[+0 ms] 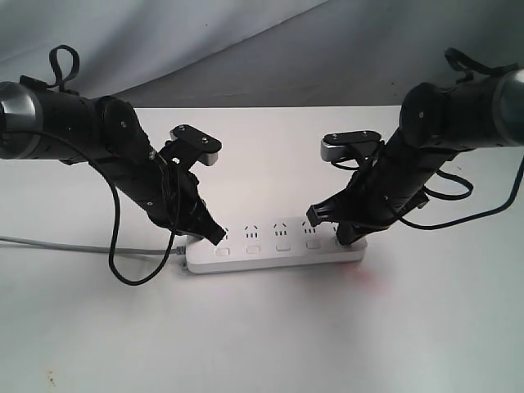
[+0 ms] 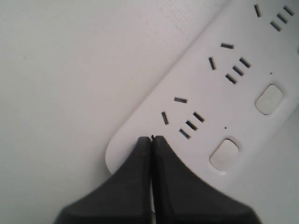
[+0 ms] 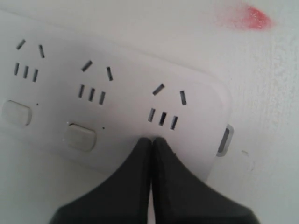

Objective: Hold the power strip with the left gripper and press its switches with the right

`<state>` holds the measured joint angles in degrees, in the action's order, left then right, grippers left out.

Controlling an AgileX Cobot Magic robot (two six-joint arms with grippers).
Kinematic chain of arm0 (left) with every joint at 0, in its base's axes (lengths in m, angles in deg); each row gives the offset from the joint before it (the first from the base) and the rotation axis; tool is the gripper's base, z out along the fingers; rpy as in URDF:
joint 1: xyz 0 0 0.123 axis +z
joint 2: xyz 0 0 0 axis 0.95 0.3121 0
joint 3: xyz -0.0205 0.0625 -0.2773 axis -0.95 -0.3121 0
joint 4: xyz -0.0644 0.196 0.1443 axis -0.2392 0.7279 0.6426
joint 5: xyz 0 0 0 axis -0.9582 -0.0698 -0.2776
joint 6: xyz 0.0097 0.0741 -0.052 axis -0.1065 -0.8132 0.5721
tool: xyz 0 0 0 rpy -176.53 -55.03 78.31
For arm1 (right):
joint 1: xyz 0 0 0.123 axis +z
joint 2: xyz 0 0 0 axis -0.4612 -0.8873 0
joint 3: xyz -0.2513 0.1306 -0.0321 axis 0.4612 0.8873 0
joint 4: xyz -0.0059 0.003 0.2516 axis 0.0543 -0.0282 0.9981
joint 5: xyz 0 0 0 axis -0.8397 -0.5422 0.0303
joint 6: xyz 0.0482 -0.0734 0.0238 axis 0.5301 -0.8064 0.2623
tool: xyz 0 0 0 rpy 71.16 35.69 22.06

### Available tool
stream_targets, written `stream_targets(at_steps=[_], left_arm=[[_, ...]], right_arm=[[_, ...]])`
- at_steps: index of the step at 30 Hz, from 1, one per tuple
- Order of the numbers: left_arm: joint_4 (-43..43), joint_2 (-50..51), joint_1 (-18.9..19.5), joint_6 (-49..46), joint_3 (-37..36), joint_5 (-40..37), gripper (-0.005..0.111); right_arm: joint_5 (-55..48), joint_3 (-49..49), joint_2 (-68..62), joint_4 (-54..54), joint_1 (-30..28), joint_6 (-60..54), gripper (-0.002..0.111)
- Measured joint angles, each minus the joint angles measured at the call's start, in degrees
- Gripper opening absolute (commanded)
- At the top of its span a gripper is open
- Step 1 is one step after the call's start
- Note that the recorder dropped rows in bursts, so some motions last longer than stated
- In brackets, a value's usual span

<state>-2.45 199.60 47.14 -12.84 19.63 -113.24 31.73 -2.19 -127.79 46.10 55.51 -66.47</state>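
Note:
The white power strip [image 1: 274,255] lies flat across the middle of the table, its grey-white cord [image 1: 49,243] running off to the left. My left gripper [image 1: 214,236] is shut, its tips [image 2: 152,138] resting on the strip's [image 2: 243,88] left end beside the first socket. That end's switch [image 2: 224,154] shows uncovered. My right gripper [image 1: 344,239] is shut too, its tips [image 3: 152,139] down on the strip [image 3: 126,100] just below the last socket, hiding that socket's switch. The neighbouring switch [image 3: 80,136] lies free.
A red glow [image 3: 252,17] marks the table beyond the strip's right end, faintly visible as a red glow [image 1: 364,282] from outside. A dark slot [image 3: 224,141] sits in that end face. A black cable loop [image 1: 135,274] hangs from the left arm onto the white table [image 1: 262,344].

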Motion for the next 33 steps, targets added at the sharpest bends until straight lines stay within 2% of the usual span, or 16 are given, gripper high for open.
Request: stream_targets(at_steps=[15, 24, 29, 33], left_arm=[[0.0, 0.0, 0.0, 0.0, 0.0, 0.1, 0.000], [0.0, 0.0, 0.0, 0.0, 0.0, 0.1, 0.000], [0.0, 0.0, 0.0, 0.0, 0.0, 0.1, 0.000], [0.0, 0.0, 0.0, 0.0, 0.0, 0.1, 0.000]], right_arm=[[0.3, -1.0, -1.2, -14.8, 5.6, 11.9, 0.000], [1.1, -1.5, 4.3, -10.4, 5.9, 10.7, 0.000], [1.1, -1.5, 2.7, -4.6, 5.9, 8.1, 0.000], [1.6, -1.5, 1.1, -4.2, 6.3, 7.9, 0.000]])
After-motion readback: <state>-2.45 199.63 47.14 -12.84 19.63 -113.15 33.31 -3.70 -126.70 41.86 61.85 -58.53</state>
